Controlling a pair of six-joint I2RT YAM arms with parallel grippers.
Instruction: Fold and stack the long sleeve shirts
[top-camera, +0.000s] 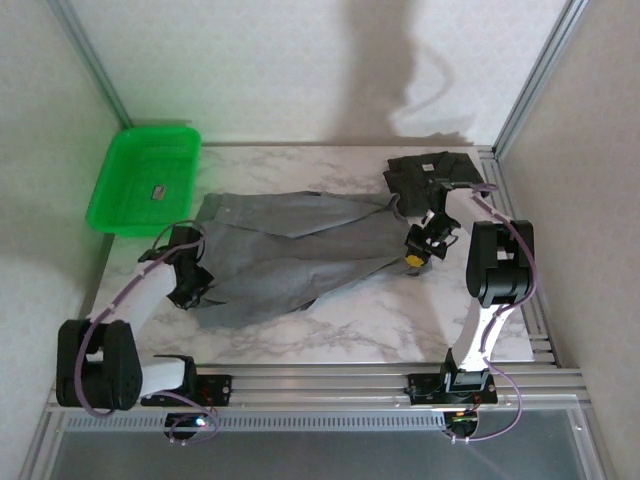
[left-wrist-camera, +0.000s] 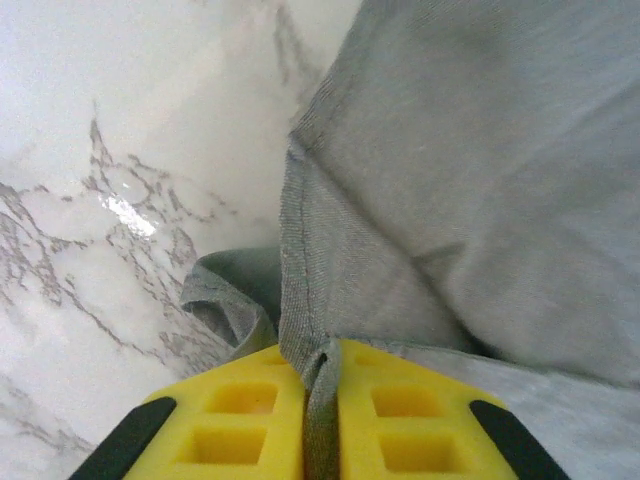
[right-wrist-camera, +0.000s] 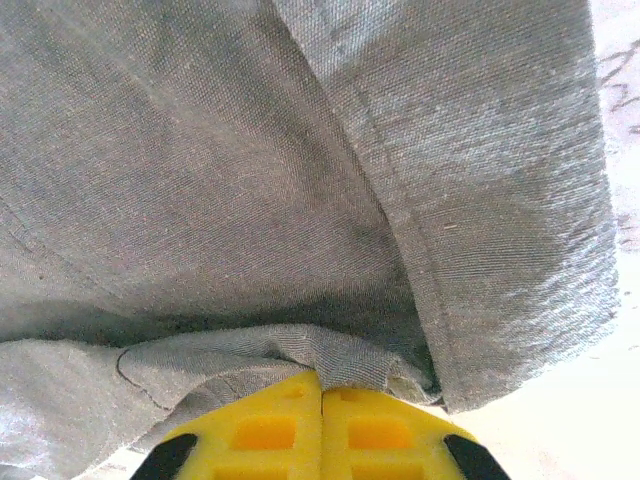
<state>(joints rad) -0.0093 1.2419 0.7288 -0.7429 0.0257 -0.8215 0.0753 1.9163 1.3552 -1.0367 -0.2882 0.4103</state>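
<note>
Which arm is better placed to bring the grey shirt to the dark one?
Right, probably: the right gripper pinches the grey shirt close to the dark shirt, while the left gripper pinches its far end.

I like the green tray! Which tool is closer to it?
Left. The left tool pinches the grey shirt near the tray; the right tool holds the shirt's other end, far away.

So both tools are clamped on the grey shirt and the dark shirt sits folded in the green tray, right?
Not quite. The dark shirt sits folded on the marble table, far right, not in the green tray; the top external view shows it. The left tool and right tool are clamped on the grey shirt.
</note>
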